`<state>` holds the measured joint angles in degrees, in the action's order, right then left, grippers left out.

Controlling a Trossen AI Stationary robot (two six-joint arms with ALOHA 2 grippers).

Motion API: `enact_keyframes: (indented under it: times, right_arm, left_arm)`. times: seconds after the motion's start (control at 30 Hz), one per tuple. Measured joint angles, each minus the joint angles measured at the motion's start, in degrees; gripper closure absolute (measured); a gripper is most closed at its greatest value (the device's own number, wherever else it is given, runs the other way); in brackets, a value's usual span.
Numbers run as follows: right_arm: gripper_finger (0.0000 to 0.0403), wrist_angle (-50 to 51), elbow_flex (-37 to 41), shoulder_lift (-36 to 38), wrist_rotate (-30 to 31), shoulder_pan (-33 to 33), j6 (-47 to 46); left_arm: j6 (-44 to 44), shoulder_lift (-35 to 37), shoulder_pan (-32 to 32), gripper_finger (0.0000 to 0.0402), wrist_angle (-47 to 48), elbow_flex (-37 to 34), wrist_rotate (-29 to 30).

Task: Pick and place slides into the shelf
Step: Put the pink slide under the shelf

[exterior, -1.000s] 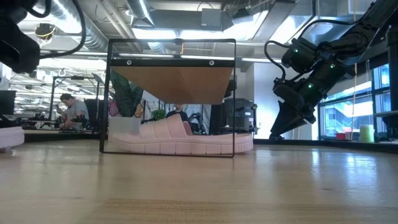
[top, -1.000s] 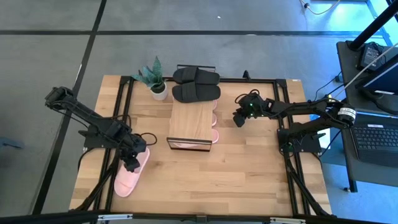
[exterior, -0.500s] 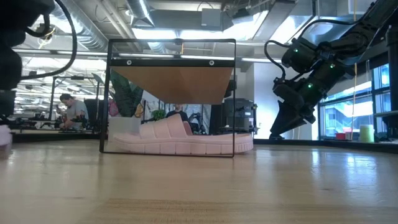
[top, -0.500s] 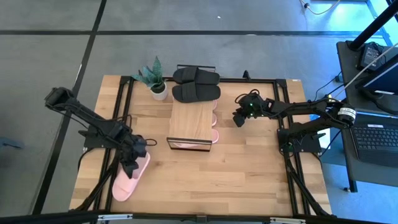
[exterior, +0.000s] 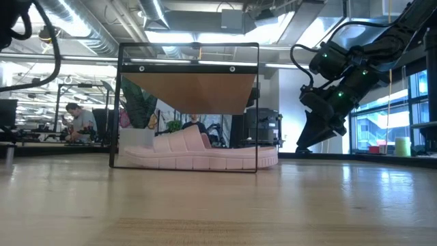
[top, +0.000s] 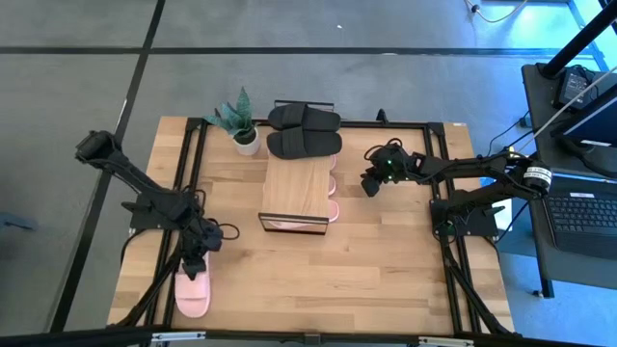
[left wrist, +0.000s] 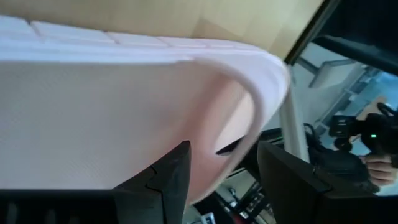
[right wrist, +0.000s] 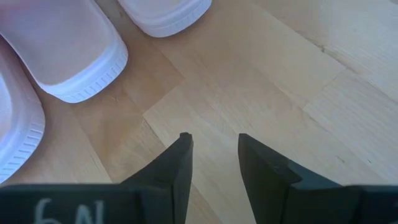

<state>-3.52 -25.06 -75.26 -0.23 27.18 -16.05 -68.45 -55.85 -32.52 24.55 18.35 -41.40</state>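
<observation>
A light pink slide lies lengthwise at the table's near-left, and my left gripper is part open around its far end; it fills the left wrist view. The shelf stands mid-table, and its frame shows in the low view. Pink slides lie under it on the table. A black pair lies on top of the shelf. My right gripper hovers open to the shelf's right, and pink slide toes lie just beyond its fingers. My left gripper comes down from above onto the pink slide's far end. In the wrist view the slide's rounded rim sits between the two fingers. Whether the slide rests on the table or is lifted, I cannot tell.
A small potted plant stands left of the black slides. Black rails run along the table's sides. Bare wood stretches across the near half, in front of the shelf. People sit in the room beyond.
My left gripper has moved toward the near-left corner and carried the pink slide with it. The slide has turned from slanting to lying straight, near-to-far, and it has left the low view's left edge. The right arm has kept still.
</observation>
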Motion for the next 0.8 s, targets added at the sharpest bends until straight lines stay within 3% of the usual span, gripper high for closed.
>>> enact_keyframes:
  times: [0.23,0.8]
  right_arm:
    - [0.0273,-0.01,0.0,0.0,0.0,0.0,0.0]
    - [0.0273,-0.01,0.0,0.0,0.0,0.0,0.02]
  left_arm:
    - [-0.34,-4.99,-1.72,0.0225,-4.42,0.02,0.57]
    - [-0.33,-5.3,-1.72,0.0225,-4.65,0.07,3.79]
